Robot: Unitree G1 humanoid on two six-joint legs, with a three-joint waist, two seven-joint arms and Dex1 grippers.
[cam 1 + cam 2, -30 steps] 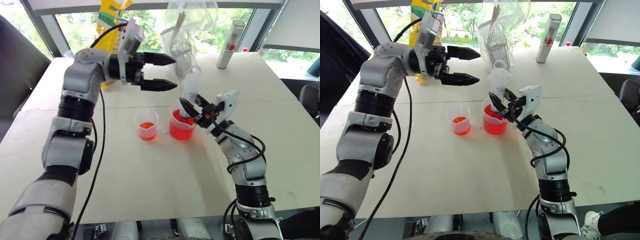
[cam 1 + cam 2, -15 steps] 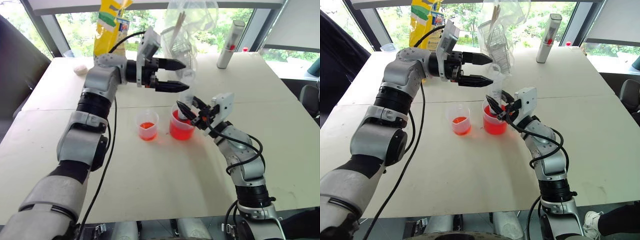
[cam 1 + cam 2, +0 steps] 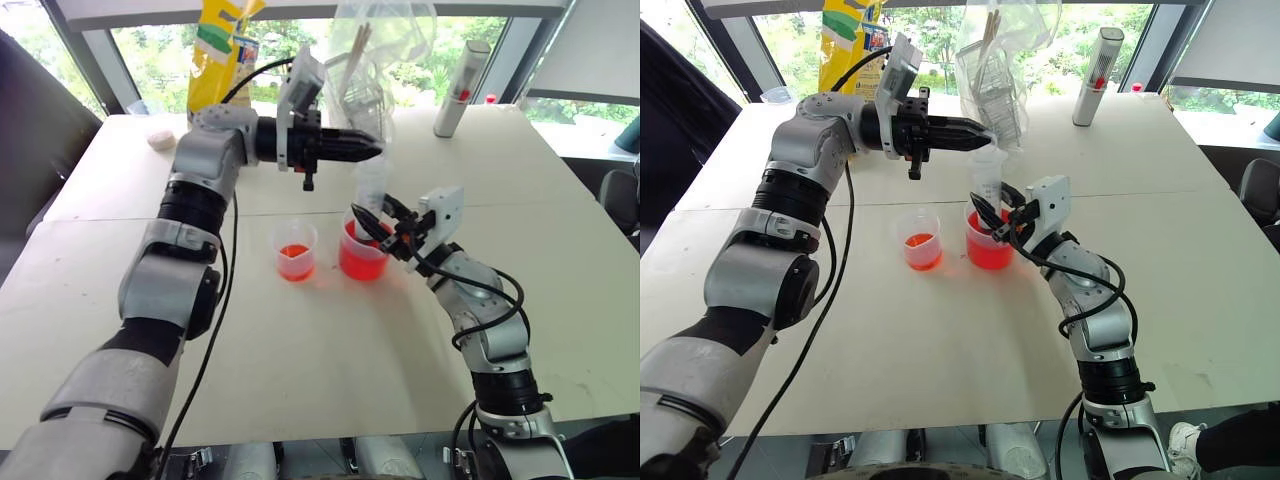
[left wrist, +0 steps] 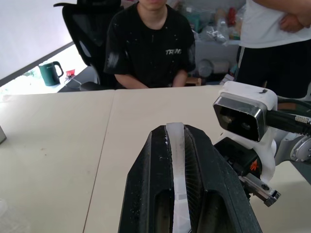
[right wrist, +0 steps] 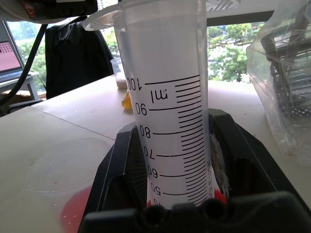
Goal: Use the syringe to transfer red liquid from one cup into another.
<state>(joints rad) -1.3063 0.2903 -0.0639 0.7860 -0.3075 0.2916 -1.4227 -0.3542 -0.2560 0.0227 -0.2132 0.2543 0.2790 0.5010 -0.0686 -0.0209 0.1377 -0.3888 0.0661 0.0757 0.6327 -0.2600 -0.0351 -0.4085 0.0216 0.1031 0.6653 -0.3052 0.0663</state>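
The left gripper (image 3: 372, 148) is reaching sideways, jaws now squeezing the syringe (image 3: 371, 188) top, no longer wide open. The right gripper (image 3: 378, 215) is gripping its barrel over the bigger cup (image 3: 362, 252).

Bare table (image 3: 300, 350) lies open before the two cups; a plastic bag (image 3: 375, 60) crowds the space behind them.

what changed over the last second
The left hand moved toward the syringe and shut on its top end, having been wide open before. The right hand kept its grip on the syringe barrel, tip still in the bigger cup. The smaller cup stayed put.
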